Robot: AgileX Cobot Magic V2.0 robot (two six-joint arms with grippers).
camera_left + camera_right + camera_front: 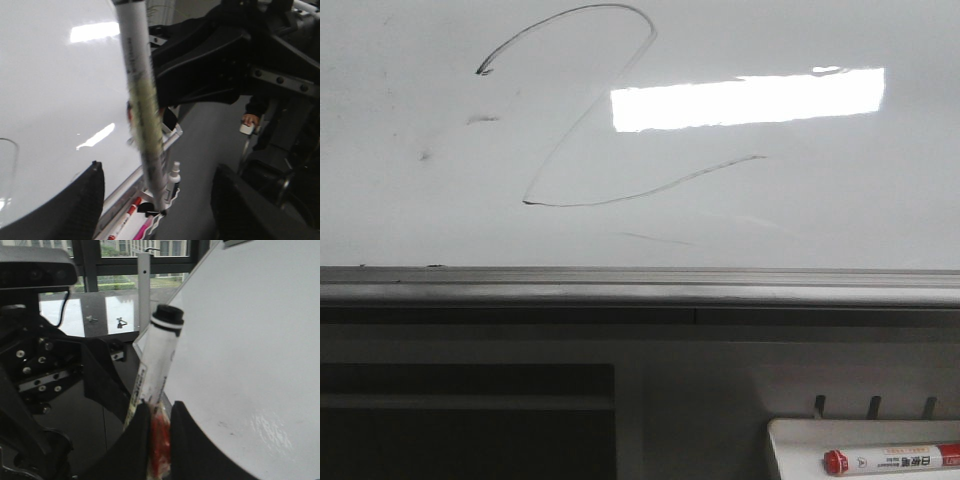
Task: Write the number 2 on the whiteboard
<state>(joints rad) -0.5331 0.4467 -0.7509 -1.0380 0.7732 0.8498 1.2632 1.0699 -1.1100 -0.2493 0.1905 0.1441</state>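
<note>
Black, ribbed fingers [145, 440] of the right gripper [159, 440] pinch a white marker [159, 365] low on its barrel, where a red band shows between the pads. The marker stands nearly upright out of the grip, its black end uppermost, just beside the whiteboard [250, 365]; whether that end touches the board cannot be told.

The left gripper [157, 200] is spread wide, its two dark fingers [82, 200] well apart. A long white marker barrel [145, 110] with a yellowish label runs up between them, blurred, touching neither finger as far as the left wrist view shows; what carries it is unclear. Past its lower end sits a white holder [165, 192] with a small white bottle and red and pink pens, fixed along the board's lower edge.

In the front view neither arm appears. The number 2 [582, 120] sits upper left of centre on the whiteboard [820, 220]: a rounded hook, a long diagonal down to the left, and a wavy base running right. A bright rectangular glare [748, 98] lies just right of the diagonal. Faint smudges [480, 120] mark the board left of the figure. Below runs the grey metal rail [640, 285], and at the lower right a small white tray [800, 445] holds a red-capped marker [890, 460] lying flat.
</note>
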